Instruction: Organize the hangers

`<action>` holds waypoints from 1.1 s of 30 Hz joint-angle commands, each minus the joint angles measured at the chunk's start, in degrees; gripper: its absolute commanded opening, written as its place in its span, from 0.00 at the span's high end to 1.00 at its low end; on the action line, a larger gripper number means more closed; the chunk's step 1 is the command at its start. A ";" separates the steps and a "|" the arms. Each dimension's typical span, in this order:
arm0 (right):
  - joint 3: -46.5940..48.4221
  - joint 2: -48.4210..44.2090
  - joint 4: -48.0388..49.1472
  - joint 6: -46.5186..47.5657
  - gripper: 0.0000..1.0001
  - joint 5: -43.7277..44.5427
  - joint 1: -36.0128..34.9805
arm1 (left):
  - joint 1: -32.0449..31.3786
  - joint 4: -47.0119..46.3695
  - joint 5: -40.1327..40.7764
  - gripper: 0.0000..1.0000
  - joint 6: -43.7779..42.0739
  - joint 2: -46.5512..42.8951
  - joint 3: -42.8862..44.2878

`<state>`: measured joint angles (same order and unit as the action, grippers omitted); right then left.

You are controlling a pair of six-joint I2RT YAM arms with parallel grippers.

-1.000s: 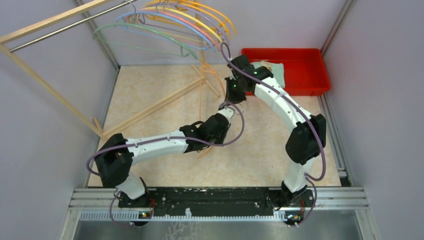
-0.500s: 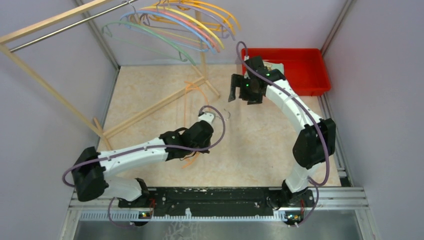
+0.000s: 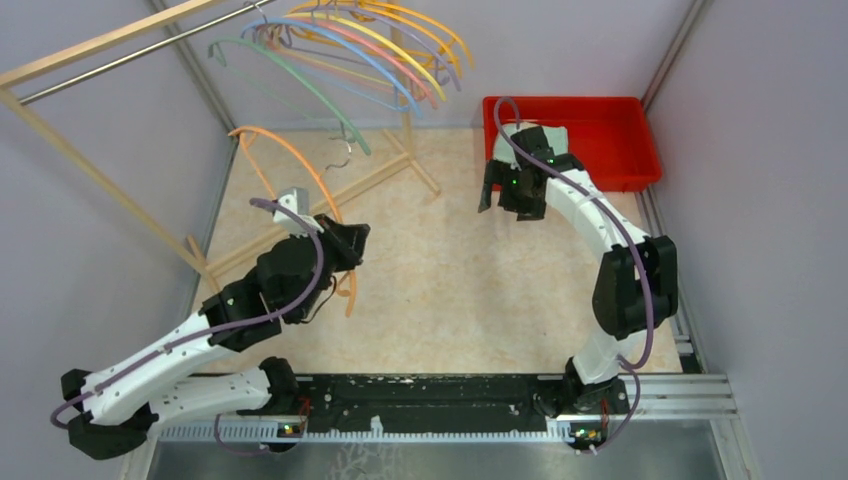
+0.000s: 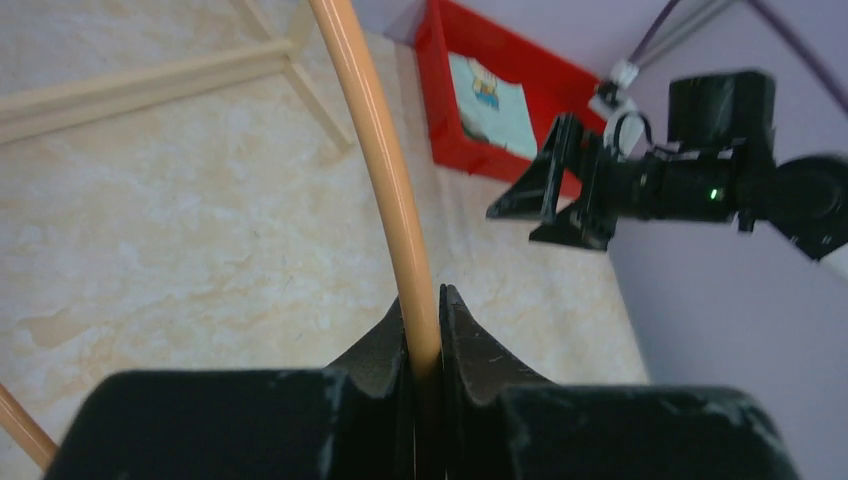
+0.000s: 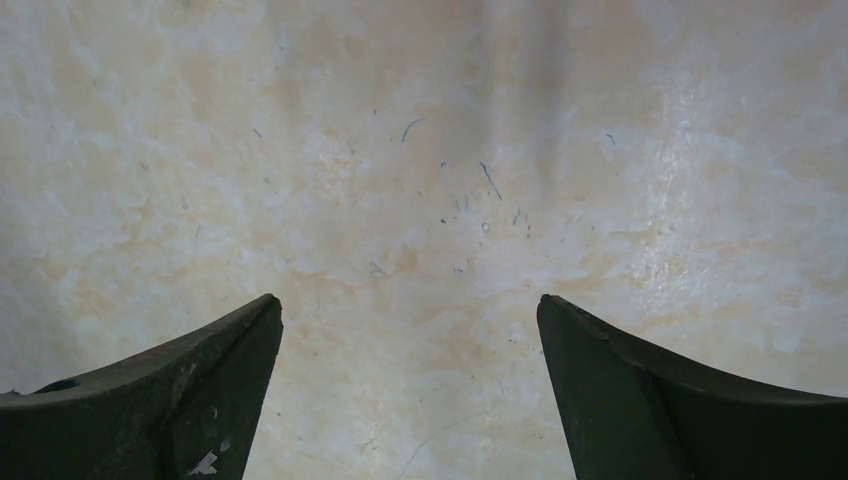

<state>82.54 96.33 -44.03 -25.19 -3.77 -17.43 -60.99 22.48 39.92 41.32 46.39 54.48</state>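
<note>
Hangers (image 3: 350, 55) mostly sit on the rail (image 3: 130, 55); left gripper (image 4: 425, 310) pinches one unhung orange hanger (image 4: 385, 170); right gripper (image 5: 408, 300) spread, empty.

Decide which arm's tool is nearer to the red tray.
Right. The right tool hangs open just off the near left corner of the red tray; the left tool is far off to that tray's left, shut on the orange hanger.
</note>
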 commanded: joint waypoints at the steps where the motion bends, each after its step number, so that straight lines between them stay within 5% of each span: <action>1: 0.15 -0.44 3.17 1.46 0.02 -0.96 -0.27 | -0.07 -9.51 12.39 1.00 -2.23 -1.54 2.51; 7: 0.13 0.64 2.89 2.14 0.02 -0.95 -0.32 | 0.46 -37.28 19.44 1.00 -24.93 -3.71 0.32; 11: 2.31 2.13 2.09 2.76 0.02 -1.59 -0.32 | 5.41 -45.15 17.64 1.00 -32.29 -0.96 4.19; 15: 5.61 4.04 0.54 3.47 0.02 -1.99 -0.32 | 19.73 -32.01 4.76 1.00 -20.40 4.11 11.38; 19: 7.06 4.95 0.33 3.40 0.02 -2.63 -0.41 | 30.20 -29.42 -6.80 1.00 -12.13 7.84 12.11; 33: 6.07 4.95 1.06 3.26 0.02 -2.27 -0.41 | 40.93 -35.69 -20.62 1.00 -4.55 16.16 13.90</action>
<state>86.67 101.51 -44.16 -22.52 -5.93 -17.50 -21.82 -7.29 24.86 33.98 62.19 66.11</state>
